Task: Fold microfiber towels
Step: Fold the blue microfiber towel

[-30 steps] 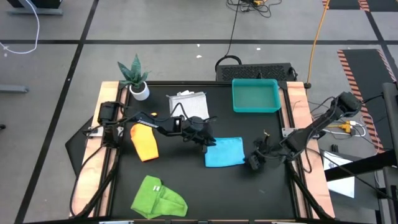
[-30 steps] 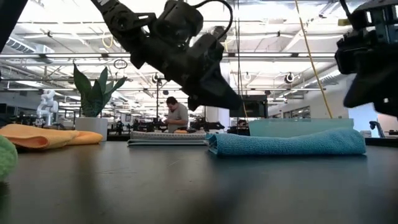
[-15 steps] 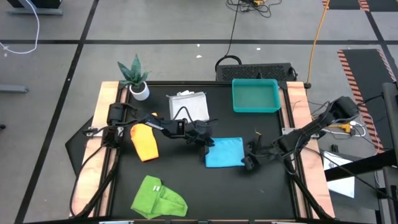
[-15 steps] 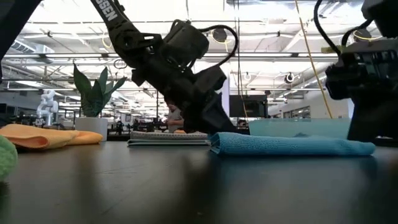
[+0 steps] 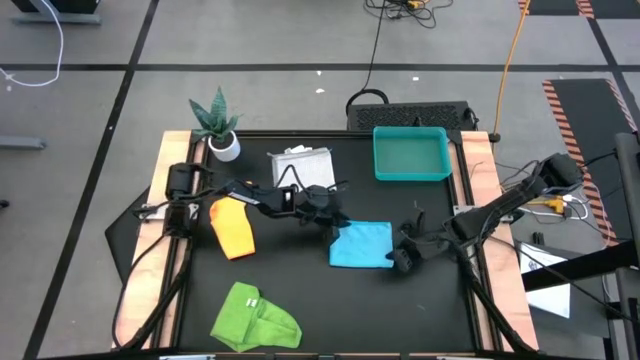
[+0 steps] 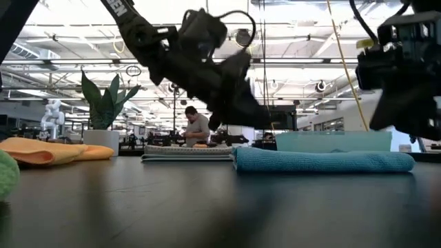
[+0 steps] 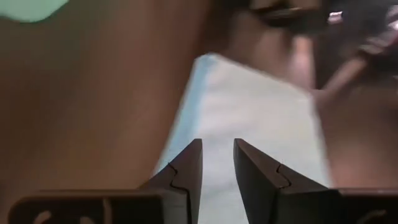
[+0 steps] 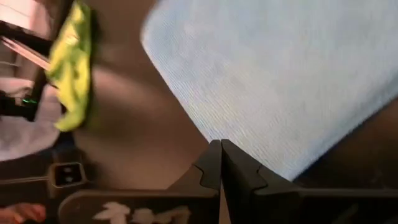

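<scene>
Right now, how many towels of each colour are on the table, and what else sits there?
Blue towel: 1
Yellow-orange towel: 1
Lime green towel: 1
White-grey towel: 1
Teal tray: 1
Potted plant: 1
Total: 6 things, 4 of them towels.

Teal tray (image 5: 411,155) on the black surface (image 5: 300,290). Potted plant (image 5: 217,125) well to its left, same far edge. Person (image 6: 196,127) seated beyond.
</scene>
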`<action>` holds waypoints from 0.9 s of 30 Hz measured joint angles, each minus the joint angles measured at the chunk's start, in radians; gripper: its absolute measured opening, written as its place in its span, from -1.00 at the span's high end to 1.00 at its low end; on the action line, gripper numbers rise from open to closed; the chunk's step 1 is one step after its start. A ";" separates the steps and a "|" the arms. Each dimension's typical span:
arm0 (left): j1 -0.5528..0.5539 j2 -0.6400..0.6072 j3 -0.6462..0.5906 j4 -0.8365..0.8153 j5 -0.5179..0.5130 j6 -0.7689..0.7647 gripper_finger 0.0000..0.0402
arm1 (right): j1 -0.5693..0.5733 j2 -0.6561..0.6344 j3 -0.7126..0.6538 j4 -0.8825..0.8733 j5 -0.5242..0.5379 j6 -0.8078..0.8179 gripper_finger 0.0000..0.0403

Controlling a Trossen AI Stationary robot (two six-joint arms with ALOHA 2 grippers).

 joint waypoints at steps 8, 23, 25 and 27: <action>-0.166 -0.006 0.000 -0.036 0.075 -0.038 0.54 | -0.201 -0.086 0.000 -0.158 0.013 -0.151 1.00; -0.216 0.013 -0.001 -0.224 -0.068 -0.068 0.54 | -0.389 0.022 0.000 -0.166 -0.108 -0.299 1.00; -0.220 0.023 0.000 -0.226 -0.082 -0.086 0.54 | -0.394 0.029 0.000 -0.167 -0.107 -0.298 1.00; -0.221 0.031 0.000 -0.226 -0.093 -0.101 0.54 | -0.394 0.029 0.000 -0.169 -0.102 -0.302 1.00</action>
